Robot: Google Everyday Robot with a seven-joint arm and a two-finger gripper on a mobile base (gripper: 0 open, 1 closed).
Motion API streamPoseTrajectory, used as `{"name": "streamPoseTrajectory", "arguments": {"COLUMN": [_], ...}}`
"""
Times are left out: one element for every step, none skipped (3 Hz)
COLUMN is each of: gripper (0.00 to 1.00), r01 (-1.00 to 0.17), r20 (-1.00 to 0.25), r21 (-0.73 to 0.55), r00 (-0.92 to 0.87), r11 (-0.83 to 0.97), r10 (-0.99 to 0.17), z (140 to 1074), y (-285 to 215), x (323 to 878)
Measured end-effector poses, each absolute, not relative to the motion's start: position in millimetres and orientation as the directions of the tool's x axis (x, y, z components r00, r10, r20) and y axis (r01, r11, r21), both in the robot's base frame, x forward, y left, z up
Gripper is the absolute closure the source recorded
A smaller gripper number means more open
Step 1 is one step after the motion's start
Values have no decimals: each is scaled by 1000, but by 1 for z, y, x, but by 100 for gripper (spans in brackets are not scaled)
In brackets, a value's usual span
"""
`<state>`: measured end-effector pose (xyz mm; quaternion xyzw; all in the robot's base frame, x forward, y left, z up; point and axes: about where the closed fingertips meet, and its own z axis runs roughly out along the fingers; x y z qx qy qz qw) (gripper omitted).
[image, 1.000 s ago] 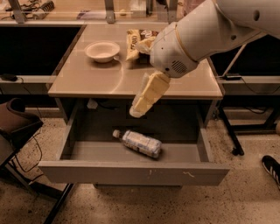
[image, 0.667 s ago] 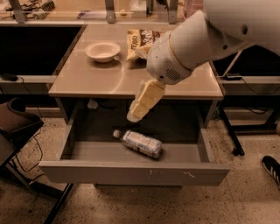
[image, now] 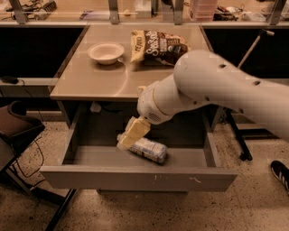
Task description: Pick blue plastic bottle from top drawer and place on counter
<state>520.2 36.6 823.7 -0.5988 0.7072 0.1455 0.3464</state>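
The blue plastic bottle (image: 149, 150) lies on its side inside the open top drawer (image: 135, 177), near the middle. My gripper (image: 131, 134) hangs from the big white arm, reaches down into the drawer and sits right over the bottle's left end, hiding the cap. Whether it touches the bottle I cannot tell. The tan counter (image: 90, 81) sits just above the drawer.
A white bowl (image: 105, 53) and a dark snack bag (image: 156, 47) rest on the counter's far part. A long ledge with grey metal uprights (image: 113, 13) runs behind. A dark chair (image: 18, 131) stands at the left, a shoe (image: 281, 173) at the right.
The arm has swung down and forward. The gripper dropped from counter-edge height into the drawer, down to the bottle's left end. The bottle has not moved.
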Motion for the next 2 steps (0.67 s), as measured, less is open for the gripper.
{"name": "streamPoseTrajectory", "arguments": {"gripper": [0,0], "r01": [-926,-926], "r20": [-687,-687], "r21": [-251,-251], "r00": [-36,-36], "r11": [283,283], "r10": [-725,-725], "z": [831,830], "y": [39,39], "x": [534,534]}}
